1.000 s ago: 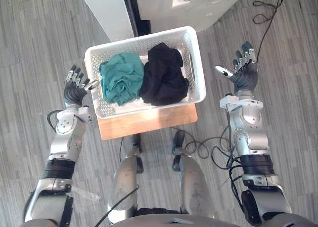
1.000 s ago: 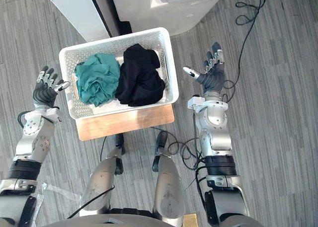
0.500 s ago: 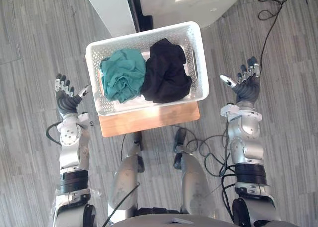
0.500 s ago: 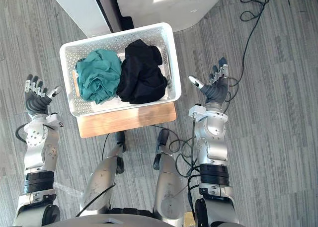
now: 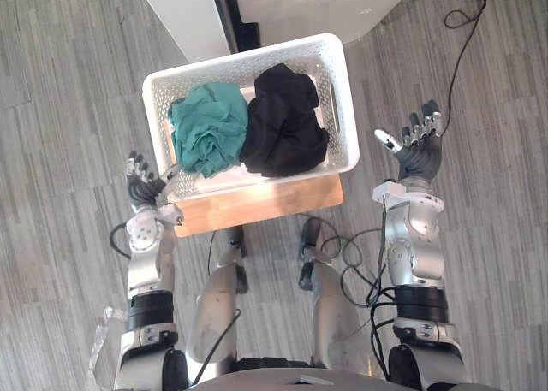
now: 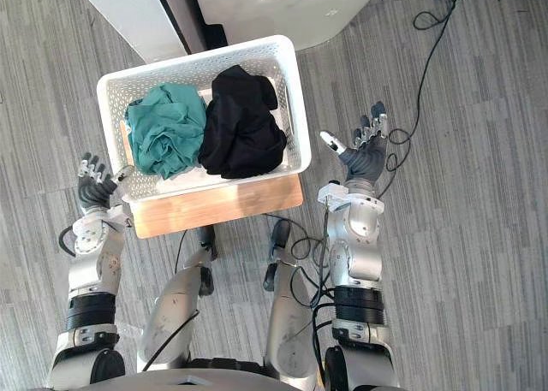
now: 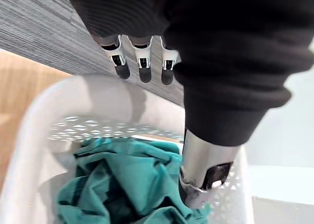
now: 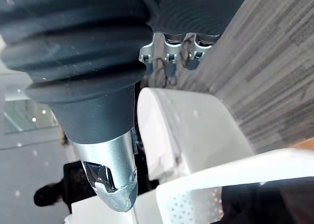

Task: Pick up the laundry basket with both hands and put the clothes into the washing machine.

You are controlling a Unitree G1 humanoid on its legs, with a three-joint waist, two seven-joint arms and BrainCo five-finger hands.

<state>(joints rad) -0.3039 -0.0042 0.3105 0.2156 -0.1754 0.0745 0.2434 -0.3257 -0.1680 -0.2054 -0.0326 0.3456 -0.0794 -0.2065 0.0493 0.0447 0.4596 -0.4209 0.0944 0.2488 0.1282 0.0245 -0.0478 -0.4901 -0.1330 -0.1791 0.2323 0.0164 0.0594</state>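
A white perforated plastic laundry basket [image 5: 244,57] is seen in the upper centre of the left eye view, set on a light wooden board [image 5: 265,204] whose near edge shows below it. Two garments are held inside: a crumpled teal cloth [image 5: 207,137] in the left half and a crumpled black cloth [image 5: 282,130] in the right half, the two touching at the middle. A white washing machine [image 5: 317,6] is seen at the top edge of the frame, just beyond the basket.

The left hand [image 5: 144,184] is placed at centre left, just beside the basket's lower left corner, with its fingers [image 7: 140,69] straight and nothing grasped; whether the corner is touched cannot be told. The right hand [image 5: 417,151] is raised at centre right, well apart from the basket's right wall, with fingers spread, the palm turned towards the basket, and nothing held. Grey wood-patterned flooring [image 5: 60,109] is seen around the board.
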